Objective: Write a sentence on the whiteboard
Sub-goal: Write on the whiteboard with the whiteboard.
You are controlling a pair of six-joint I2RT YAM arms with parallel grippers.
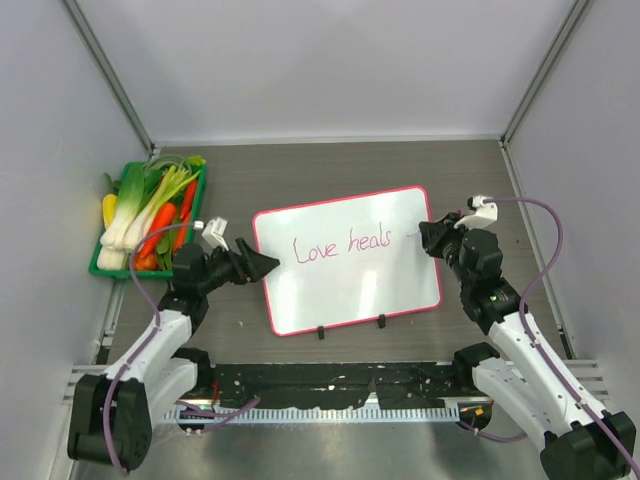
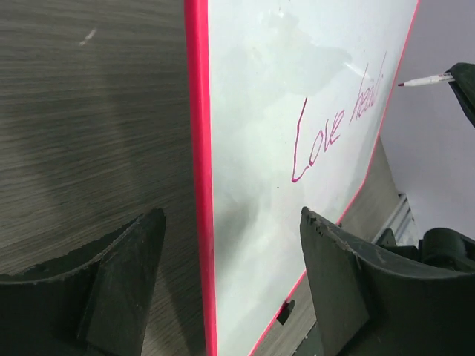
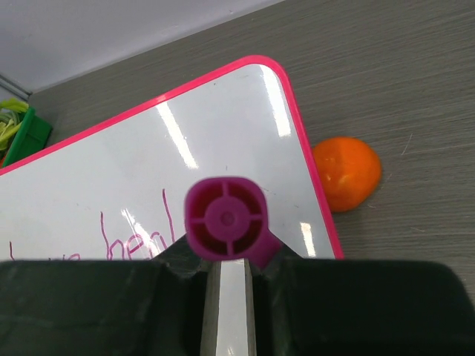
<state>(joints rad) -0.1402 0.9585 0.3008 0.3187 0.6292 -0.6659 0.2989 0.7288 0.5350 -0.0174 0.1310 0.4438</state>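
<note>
Far left: green tray (image 1: pixel 100 270) of vegetables, leeks and carrots visible. Left gripper (image 1: pixel 262 266) sits at the left edge of the whiteboard (image 1: pixel 345 262). Its fingers (image 2: pixel 122 267) are spread with the pink frame between them, neither visibly touching it. Board stands propped up mid-table, slightly rotated, 2 black feet (image 1: pixel 320 331) on the near long edge. Magenta writing reads "Love heals". Right gripper (image 1: pixel 432 238) is at the board's right edge, clamped on a marker (image 3: pixel 225 220). Its magenta butt end faces the wrist camera, tip near the last letters. Round orange object (image 3: pixel 346 172) just beside the frame's right side.
</note>
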